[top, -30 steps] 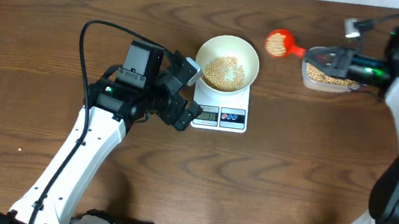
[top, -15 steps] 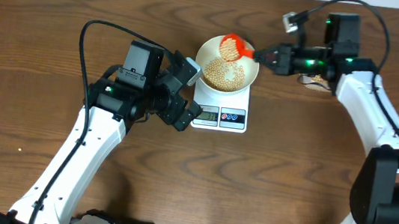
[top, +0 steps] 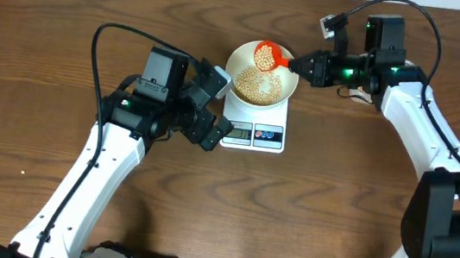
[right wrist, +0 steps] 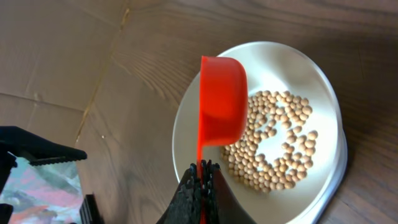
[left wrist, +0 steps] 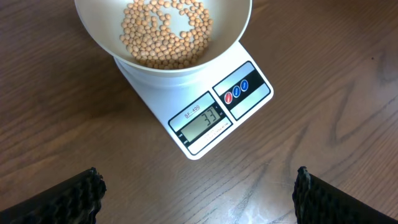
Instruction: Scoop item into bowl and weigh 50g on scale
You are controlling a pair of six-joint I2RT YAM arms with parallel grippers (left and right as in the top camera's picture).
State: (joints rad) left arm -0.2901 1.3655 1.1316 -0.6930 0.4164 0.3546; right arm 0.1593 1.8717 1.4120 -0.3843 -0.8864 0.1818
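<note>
A white bowl (top: pixel 282 64) holding tan beans (top: pixel 259 84) sits on the white scale (top: pixel 254 133); its display reads 33 in the left wrist view (left wrist: pixel 205 119). My right gripper (top: pixel 300 65) is shut on the handle of a red scoop (top: pixel 266 54), which carries beans over the bowl's far rim. In the right wrist view the scoop (right wrist: pixel 222 102) is edge-on above the bowl (right wrist: pixel 311 68) and beans (right wrist: pixel 273 146). My left gripper (top: pixel 213 110) is open and empty, just left of the scale; its fingers (left wrist: pixel 196 193) frame bare table in front of the scale.
A clear tub of beans (top: pixel 363 93) is mostly hidden behind my right arm at the back right. Cables loop over both arms. The table's far edge runs along the top.
My right gripper carried the red scoop of beans from the tub at the right to over the bowl, then edged slightly left. The left arm has not moved.
</note>
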